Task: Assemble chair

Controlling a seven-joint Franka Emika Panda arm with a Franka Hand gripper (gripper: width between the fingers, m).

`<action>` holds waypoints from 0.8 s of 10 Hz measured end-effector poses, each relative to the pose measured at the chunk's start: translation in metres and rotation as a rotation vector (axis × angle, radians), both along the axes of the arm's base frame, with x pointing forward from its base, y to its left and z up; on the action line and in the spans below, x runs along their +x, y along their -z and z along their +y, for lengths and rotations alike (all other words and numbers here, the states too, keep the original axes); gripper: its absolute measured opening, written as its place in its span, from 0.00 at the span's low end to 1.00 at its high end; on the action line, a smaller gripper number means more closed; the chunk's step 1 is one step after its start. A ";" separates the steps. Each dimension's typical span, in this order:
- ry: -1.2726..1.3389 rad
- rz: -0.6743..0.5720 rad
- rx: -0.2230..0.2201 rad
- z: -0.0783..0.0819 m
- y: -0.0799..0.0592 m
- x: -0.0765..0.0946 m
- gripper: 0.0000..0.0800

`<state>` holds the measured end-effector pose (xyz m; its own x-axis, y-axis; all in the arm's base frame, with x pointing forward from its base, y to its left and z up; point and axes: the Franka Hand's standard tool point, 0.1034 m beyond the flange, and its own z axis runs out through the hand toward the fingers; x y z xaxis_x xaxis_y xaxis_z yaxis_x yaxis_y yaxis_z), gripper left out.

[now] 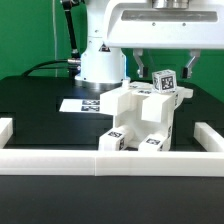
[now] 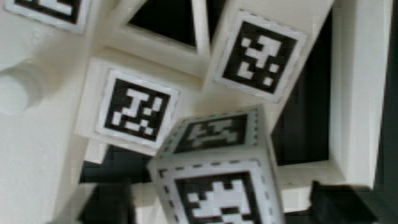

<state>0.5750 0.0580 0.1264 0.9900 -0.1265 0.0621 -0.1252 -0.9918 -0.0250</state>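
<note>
The chair (image 1: 140, 125) is a stepped white structure of tagged blocks standing in the middle of the black table, just behind the front rail. A small white block with tags on its faces sits at its top, tilted. My gripper (image 1: 165, 68) hangs right above it, open, with one finger on each side of the small block. In the wrist view the small tagged block lies between the two dark fingers (image 2: 102, 196), with a gap on each side. Other tagged faces of the chair (image 2: 139, 104) fill that view.
A long low white rail (image 1: 60, 160) runs along the table's front, with side walls at the exterior view's left (image 1: 5, 128) and right (image 1: 207, 133). The marker board (image 1: 84, 104) lies flat behind the chair. The robot base (image 1: 100, 65) stands at the back.
</note>
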 end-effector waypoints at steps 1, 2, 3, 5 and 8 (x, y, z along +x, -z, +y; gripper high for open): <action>0.000 0.000 0.000 0.000 0.000 0.000 0.37; 0.000 0.000 0.000 0.000 0.000 0.000 0.36; 0.000 0.000 0.000 0.000 0.000 0.000 0.36; 0.017 0.000 0.002 0.000 0.000 0.000 0.36; 0.074 0.001 0.006 0.000 0.000 0.000 0.36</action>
<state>0.5751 0.0578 0.1265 0.9780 -0.1996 0.0602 -0.1981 -0.9797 -0.0303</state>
